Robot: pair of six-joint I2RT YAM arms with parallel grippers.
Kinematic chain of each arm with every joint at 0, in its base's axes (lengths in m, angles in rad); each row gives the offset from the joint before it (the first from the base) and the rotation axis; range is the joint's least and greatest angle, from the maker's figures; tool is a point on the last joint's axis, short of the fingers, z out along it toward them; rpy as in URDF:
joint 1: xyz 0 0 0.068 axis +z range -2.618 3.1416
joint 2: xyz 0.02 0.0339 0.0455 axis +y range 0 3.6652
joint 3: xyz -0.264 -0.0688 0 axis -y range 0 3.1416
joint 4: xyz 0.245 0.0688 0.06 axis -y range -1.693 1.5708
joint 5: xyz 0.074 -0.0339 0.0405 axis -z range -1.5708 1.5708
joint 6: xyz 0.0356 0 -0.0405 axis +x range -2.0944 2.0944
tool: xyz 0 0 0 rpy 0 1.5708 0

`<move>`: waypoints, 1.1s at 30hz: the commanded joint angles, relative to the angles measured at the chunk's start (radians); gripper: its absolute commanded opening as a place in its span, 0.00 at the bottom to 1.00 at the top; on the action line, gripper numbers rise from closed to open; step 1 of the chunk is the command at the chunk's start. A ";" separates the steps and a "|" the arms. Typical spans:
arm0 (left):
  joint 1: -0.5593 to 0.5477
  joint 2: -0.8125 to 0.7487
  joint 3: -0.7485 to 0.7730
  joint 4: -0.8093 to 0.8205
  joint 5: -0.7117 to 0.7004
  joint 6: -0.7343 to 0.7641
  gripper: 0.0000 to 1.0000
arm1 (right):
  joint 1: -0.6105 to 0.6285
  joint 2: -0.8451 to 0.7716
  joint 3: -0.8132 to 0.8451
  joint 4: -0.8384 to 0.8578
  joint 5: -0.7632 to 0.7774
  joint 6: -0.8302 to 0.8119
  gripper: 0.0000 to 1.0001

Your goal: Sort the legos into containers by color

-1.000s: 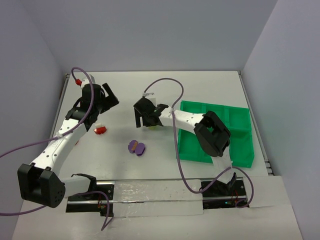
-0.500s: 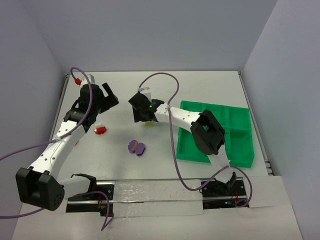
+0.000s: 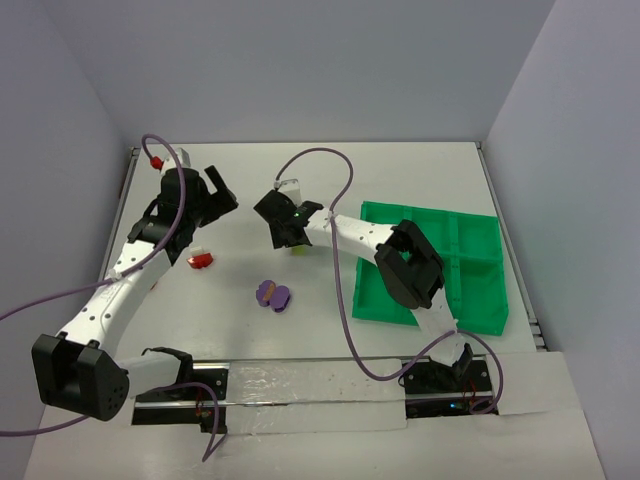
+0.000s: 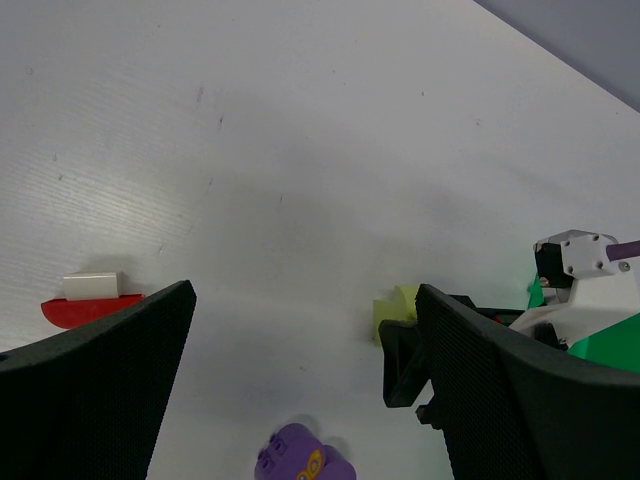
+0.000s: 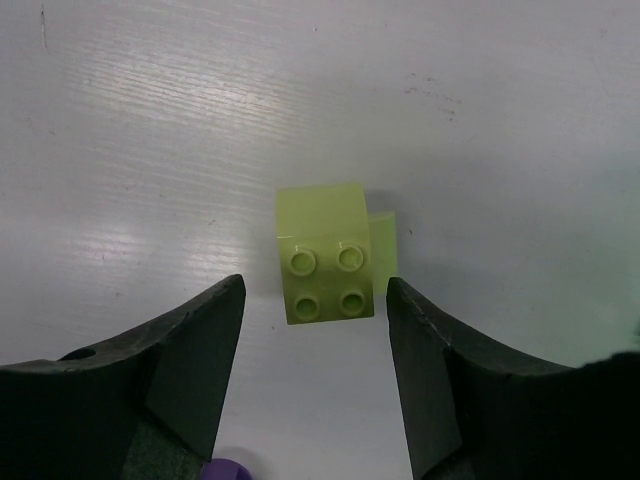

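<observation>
A pale yellow-green lego [image 5: 325,270] lies studs-up on the white table, between the fingers of my right gripper [image 5: 314,300]. The jaws are open, with a gap on each side of the brick. From above, the same brick [image 3: 298,247] shows just under the right gripper [image 3: 285,235]. A purple lego [image 3: 272,295] lies nearer the arms, and a red lego [image 3: 201,260] with a white piece on top sits to the left. My left gripper [image 3: 215,195] hangs wide open and empty [image 4: 305,295] above the table. The green tray of containers [image 3: 480,290] is at the right.
The left arm's purple cable ends in a red-tipped plug [image 3: 155,160] near the far left corner. The right arm's cable loops over the table beside the tray. Grey walls close the table on three sides.
The right gripper's jaws have narrowed around the yellow-green lego, and that arm has shifted slightly left. The left arm has barely moved.
</observation>
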 commanded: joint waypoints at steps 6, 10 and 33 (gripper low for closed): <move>0.005 0.006 0.020 0.042 -0.002 -0.007 0.99 | 0.006 0.006 0.037 0.004 0.039 -0.004 0.53; 0.006 0.017 0.029 0.040 0.003 -0.010 0.99 | 0.006 0.013 0.041 0.006 0.031 -0.005 0.47; 0.176 -0.107 -0.114 0.153 0.290 -0.049 0.87 | -0.168 -0.387 -0.303 0.358 -0.711 0.008 0.00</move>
